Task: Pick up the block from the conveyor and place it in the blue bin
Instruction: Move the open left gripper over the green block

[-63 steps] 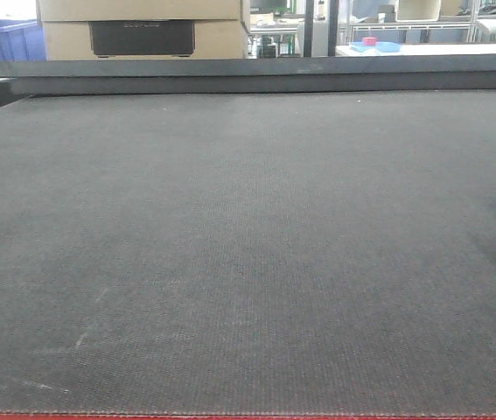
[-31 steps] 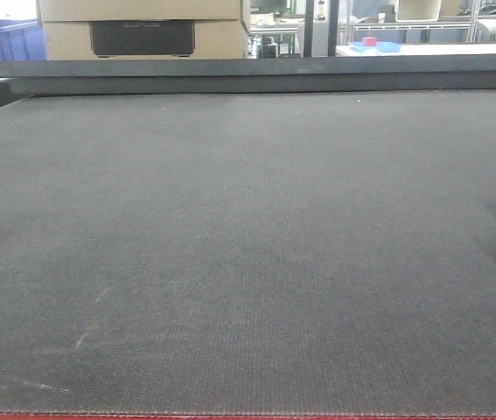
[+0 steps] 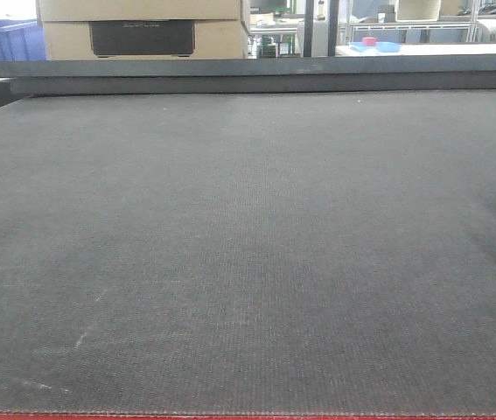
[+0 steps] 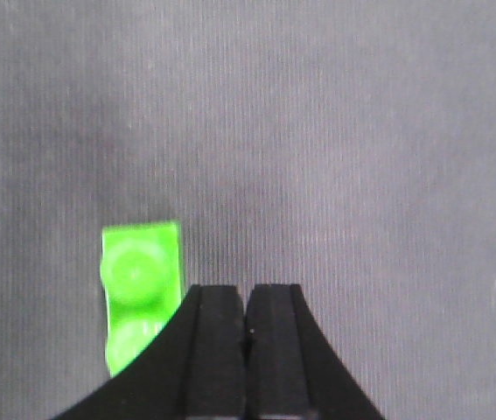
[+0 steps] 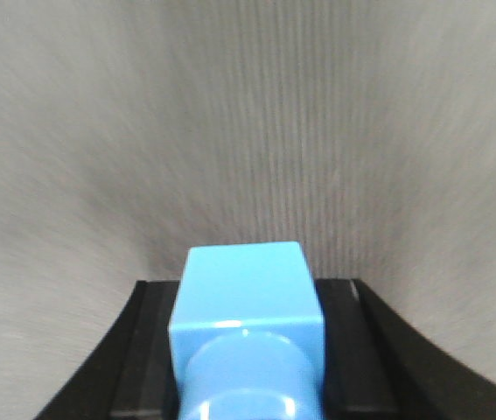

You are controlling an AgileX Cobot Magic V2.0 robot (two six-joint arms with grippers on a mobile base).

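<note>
The conveyor (image 3: 248,245) is a wide dark grey woven belt with a red frame strip along its near edge. In the left wrist view a bright green block (image 4: 140,284) lies flat on the belt. It sits just left of my left gripper (image 4: 246,302), which is shut with nothing between its black fingers. The right gripper (image 5: 248,293) is shut on a light blue block (image 5: 246,306) above the belt, which looks streaked with motion blur. A blue bin (image 3: 3,39) stands beyond the conveyor's far left corner. Neither gripper shows in the front view.
Cardboard boxes (image 3: 143,26) stand behind the belt's far edge. A dark raised rail (image 3: 256,74) runs along that far edge. Farther back on the right a table carries a small blue tray (image 3: 377,45) with a pink object on it.
In the front view only the faint shadows at the belt's left and right edges shift slightly. No object appears on the belt there.
</note>
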